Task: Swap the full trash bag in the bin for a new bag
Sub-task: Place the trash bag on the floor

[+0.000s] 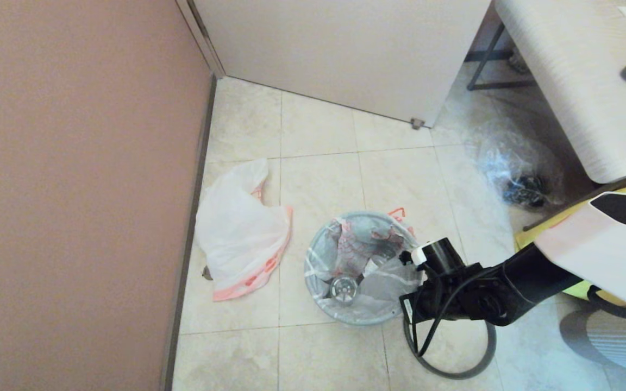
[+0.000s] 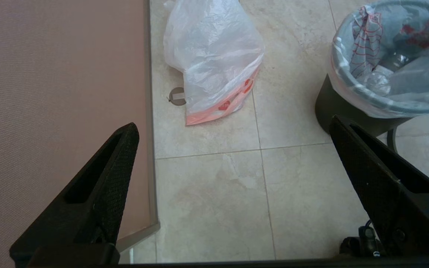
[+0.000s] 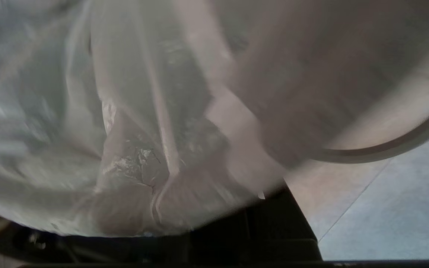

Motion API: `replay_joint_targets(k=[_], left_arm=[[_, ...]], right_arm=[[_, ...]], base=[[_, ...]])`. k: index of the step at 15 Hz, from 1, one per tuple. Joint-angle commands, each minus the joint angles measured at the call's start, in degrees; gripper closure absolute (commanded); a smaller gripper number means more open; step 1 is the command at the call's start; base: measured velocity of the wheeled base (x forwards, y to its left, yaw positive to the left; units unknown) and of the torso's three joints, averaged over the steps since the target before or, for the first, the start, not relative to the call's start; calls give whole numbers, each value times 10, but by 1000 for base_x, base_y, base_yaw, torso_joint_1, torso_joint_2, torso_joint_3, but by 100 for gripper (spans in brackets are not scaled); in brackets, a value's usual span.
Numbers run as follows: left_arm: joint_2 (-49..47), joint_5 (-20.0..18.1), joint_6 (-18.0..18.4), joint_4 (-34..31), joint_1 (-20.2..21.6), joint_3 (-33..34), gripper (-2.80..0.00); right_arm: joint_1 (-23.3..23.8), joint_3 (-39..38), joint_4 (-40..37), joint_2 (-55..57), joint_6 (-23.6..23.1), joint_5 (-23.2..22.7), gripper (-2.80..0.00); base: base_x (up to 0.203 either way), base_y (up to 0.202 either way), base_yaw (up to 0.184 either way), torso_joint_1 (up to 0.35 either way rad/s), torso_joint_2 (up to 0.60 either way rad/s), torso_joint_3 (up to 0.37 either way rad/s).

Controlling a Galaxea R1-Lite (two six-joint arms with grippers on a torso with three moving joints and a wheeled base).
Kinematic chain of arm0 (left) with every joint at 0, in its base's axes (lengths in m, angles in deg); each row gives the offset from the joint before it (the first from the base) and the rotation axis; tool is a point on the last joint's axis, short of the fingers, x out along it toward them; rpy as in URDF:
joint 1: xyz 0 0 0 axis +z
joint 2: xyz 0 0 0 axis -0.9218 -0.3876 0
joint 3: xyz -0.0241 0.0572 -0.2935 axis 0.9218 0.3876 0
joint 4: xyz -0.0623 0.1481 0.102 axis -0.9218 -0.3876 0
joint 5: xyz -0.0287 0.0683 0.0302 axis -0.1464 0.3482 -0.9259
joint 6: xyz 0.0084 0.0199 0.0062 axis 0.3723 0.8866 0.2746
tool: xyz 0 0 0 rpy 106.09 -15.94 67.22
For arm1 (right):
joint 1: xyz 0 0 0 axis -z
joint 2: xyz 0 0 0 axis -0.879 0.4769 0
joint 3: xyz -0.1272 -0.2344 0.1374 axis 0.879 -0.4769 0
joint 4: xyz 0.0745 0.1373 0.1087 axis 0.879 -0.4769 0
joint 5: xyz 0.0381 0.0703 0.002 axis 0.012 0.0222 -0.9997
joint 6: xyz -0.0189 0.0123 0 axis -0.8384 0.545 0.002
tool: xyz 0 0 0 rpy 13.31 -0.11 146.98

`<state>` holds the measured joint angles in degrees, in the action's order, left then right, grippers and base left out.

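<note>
Right gripper [image 1: 412, 259] jaws clenched on the full trash bag [image 1: 364, 266], not yet lifted from the bin [image 2: 339, 108]; new bag [image 1: 242, 228] unfitted. Left jaws released.

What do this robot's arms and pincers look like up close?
The right arm is black near the wrist, with a white, black-panelled shell higher up, a white tab, and black cables looping below. The left pincer has two black, wedge-shaped fingers with finely textured inner faces and slotted sides.
</note>
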<state>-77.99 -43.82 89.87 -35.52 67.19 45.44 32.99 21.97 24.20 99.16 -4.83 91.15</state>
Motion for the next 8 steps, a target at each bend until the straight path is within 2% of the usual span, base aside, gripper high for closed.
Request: replay_joint_targets(k=[1,3,5,8], left_arm=[[-1,0,0,0,0,0,-280],[-1,0,0,0,0,0,-280],[-1,0,0,0,0,0,-280],[-1,0,0,0,0,0,-280]], right_arm=[[-18,-7,0,14,0,0,0],[-35,-32,4,11,1,1,0],[-30,-62,6,-15,1,3,0],[28,-115,31,-36,-6,10,0]], base=[[0,0,0,0,0,0],[0,0,0,0,0,0],[0,0,0,0,0,0],[0,0,0,0,0,0]])
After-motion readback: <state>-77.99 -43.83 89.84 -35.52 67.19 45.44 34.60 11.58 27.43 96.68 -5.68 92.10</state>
